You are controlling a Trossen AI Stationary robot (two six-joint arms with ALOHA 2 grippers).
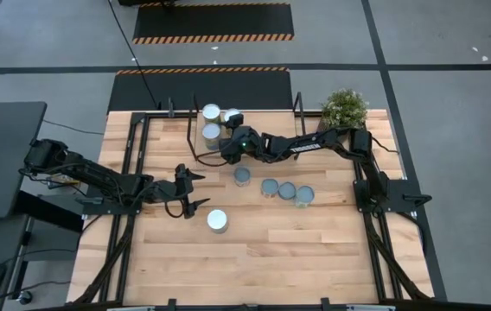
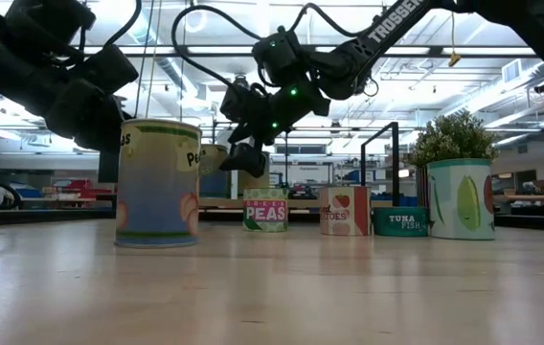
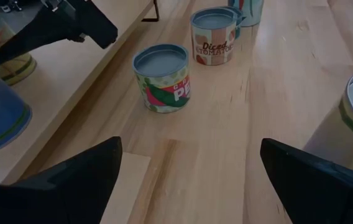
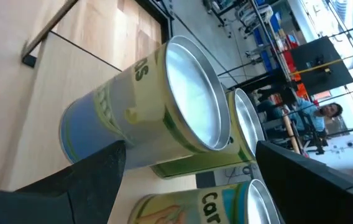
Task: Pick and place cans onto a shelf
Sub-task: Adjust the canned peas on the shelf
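Observation:
Three cans (image 1: 212, 131) stand on the low wooden shelf (image 1: 168, 142) at the far side. My right gripper (image 1: 226, 138) is open just to the right of the nearest of them, a can with a silver top (image 4: 164, 112), which stands ahead between the spread fingers; I see no touch. Four cans (image 1: 242, 175) stand in a row on the table. A lone can (image 1: 218, 221) stands nearer the front. My left gripper (image 1: 200, 190) is open and empty, low over the table between the lone can and the green peas can (image 3: 162, 78).
A potted green plant (image 1: 344, 108) stands at the far right corner. Black shelf posts (image 1: 297, 104) rise at the shelf's ends. In the left wrist view, a diced tomatoes can (image 3: 214, 34) stands behind the peas can. Bare wood lies toward the near edge.

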